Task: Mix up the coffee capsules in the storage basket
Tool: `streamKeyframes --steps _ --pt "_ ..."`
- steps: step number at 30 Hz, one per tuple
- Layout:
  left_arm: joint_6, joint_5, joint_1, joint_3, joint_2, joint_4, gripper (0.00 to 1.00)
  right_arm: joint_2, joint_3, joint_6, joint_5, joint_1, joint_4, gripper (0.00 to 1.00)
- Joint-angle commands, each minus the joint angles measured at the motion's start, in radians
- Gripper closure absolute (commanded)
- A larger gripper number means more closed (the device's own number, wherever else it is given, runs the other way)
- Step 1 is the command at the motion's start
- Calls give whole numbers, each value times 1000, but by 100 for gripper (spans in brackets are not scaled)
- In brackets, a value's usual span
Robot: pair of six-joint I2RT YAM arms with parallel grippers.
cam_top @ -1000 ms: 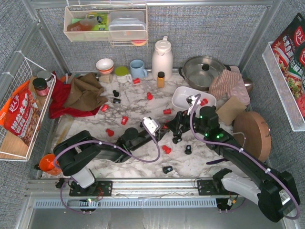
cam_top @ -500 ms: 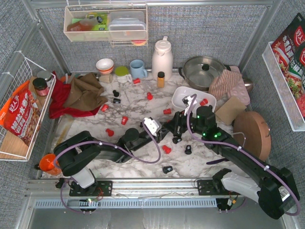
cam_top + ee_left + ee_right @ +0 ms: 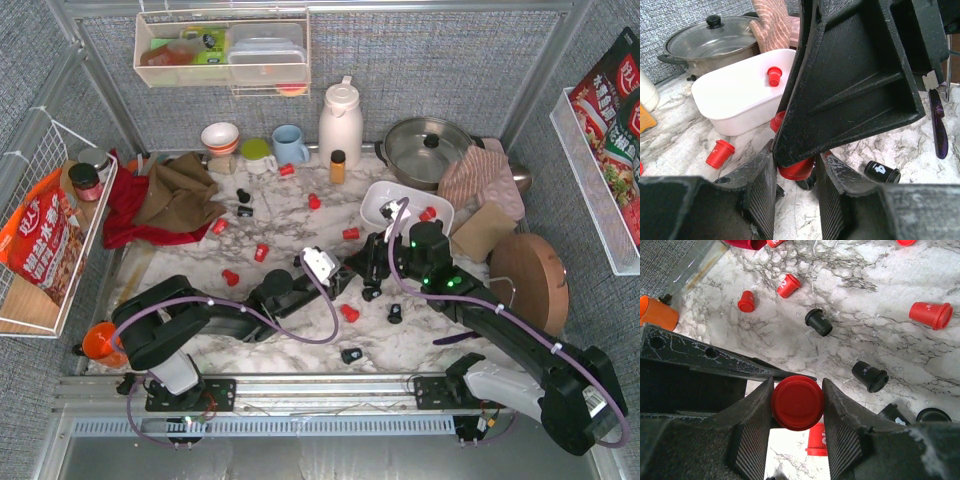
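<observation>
My right gripper (image 3: pixel 797 385) is shut on a red capsule (image 3: pixel 796 402) and holds it above the marble table, flat end toward its camera. My left gripper (image 3: pixel 796 156) meets it from the left, its fingers closed on the same capsule's rim end (image 3: pixel 796 170). In the top view the left gripper (image 3: pixel 345 272) and the right gripper (image 3: pixel 368 262) touch just in front of the white storage basket (image 3: pixel 385 205). The basket (image 3: pixel 740 115) holds one red capsule (image 3: pixel 773 76). Red capsules (image 3: pixel 349 313) and black capsules (image 3: pixel 351 354) lie scattered over the table.
A lidded pot (image 3: pixel 430 148), an oven mitt (image 3: pixel 480 175) and a round wooden board (image 3: pixel 528 280) stand behind and right of the basket. A thermos (image 3: pixel 340 122), an amber bottle (image 3: pixel 338 166), a blue mug (image 3: pixel 290 145) and cloths (image 3: pixel 170 195) lie at the back and left.
My right gripper has shifted a little to the left, closer onto the left gripper. The left arm has stayed where it was.
</observation>
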Motion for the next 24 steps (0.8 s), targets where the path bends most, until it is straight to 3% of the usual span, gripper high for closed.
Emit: streamKeyframes --steps 1,7,11,18,20,22,24 --pt "5 -17 -4 8 -9 34 60 2 2 5 7 4 10 64" --pt "1 -38 -6 6 -9 29 53 2 2 6 16 4 6 66" --pt "-5 -42 -6 4 -9 36 47 5 2 6 19 4 5 75" --pt "-11 -47 -6 -14 -14 53 33 -1 2 4 32 4 -1 78" --pt "-12 -50 -7 -25 -17 64 26 -4 1 3 42 4 -3 80" --pt "-13 -52 -8 -36 -23 72 3 -7 1 1 55 4 -9 81" --pt "-11 -59 -7 -47 -29 74 1 -12 2 -6 73 4 -25 82"
